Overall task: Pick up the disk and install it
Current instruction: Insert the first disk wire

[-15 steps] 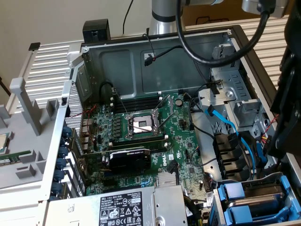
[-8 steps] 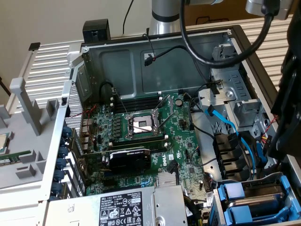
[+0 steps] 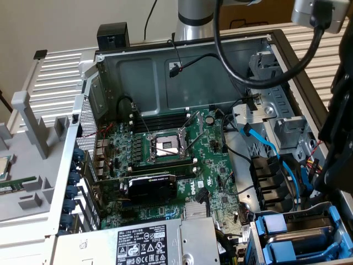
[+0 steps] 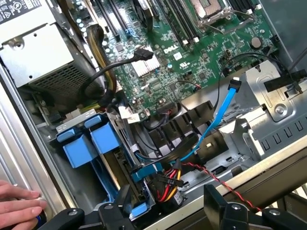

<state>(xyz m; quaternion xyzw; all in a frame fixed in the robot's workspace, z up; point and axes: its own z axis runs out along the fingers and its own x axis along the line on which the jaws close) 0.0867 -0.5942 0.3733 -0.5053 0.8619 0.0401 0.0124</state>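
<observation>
My gripper [image 4: 168,207] is open, its two black fingers [image 4: 122,203] spread wide with nothing between them. It hovers over the edge of the open computer case, above a bundle of coloured power wires [image 4: 168,184] beside the drive cage. In the exterior view the dark wrist [image 3: 337,132] hangs over the case's right side. Two bright blue plastic tabs [image 4: 91,141] stick out of the drive cage [image 3: 300,234], joined to blue rails [image 3: 336,221]. I cannot tell whether the slabs between those rails are the disk; no silver face or label shows.
A person's hand [image 4: 19,205] rests on the case edge near the gripper. The grey power-supply box [image 3: 138,243] sits beside the green motherboard, and the black graphics card [image 3: 151,187] sits on the motherboard [image 3: 209,165]. A blue data cable [image 4: 218,120] and a red wire [image 4: 225,184] cross the bay area.
</observation>
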